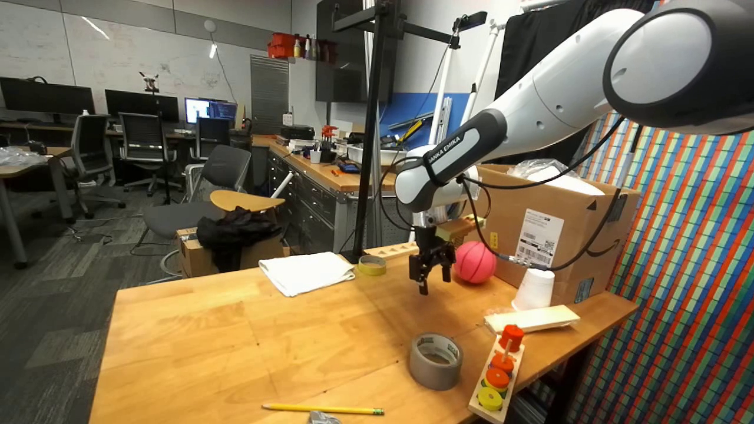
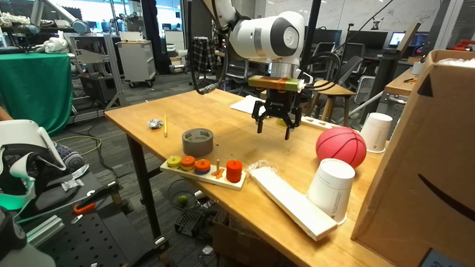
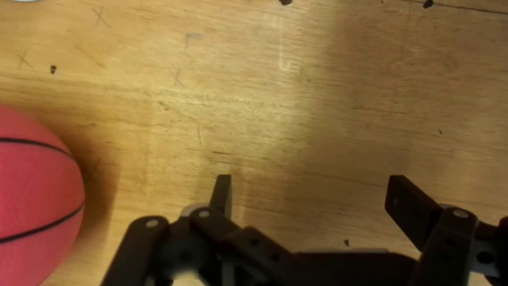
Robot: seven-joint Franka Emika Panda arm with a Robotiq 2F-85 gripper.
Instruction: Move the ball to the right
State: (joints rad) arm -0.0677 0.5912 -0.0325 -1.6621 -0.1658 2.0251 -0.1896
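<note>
The pinkish-red ball (image 1: 475, 262) with dark seam lines rests on the wooden table near the cardboard box. It also shows in an exterior view (image 2: 340, 146), beside two white cups. In the wrist view the ball (image 3: 37, 194) is at the left edge, partly cut off. My gripper (image 1: 435, 285) points down above the table, to one side of the ball and apart from it. Its fingers are spread with nothing between them, as the exterior view (image 2: 273, 134) and the wrist view (image 3: 309, 176) show.
A cardboard box (image 1: 548, 229) stands behind the ball. A white cup (image 2: 332, 189), a pale wooden block (image 2: 293, 200), a peg toy (image 2: 204, 174) and a grey tape roll (image 1: 436, 360) lie nearby. A yellow tape roll (image 1: 372, 265) and white cloth (image 1: 306, 272) are farther along.
</note>
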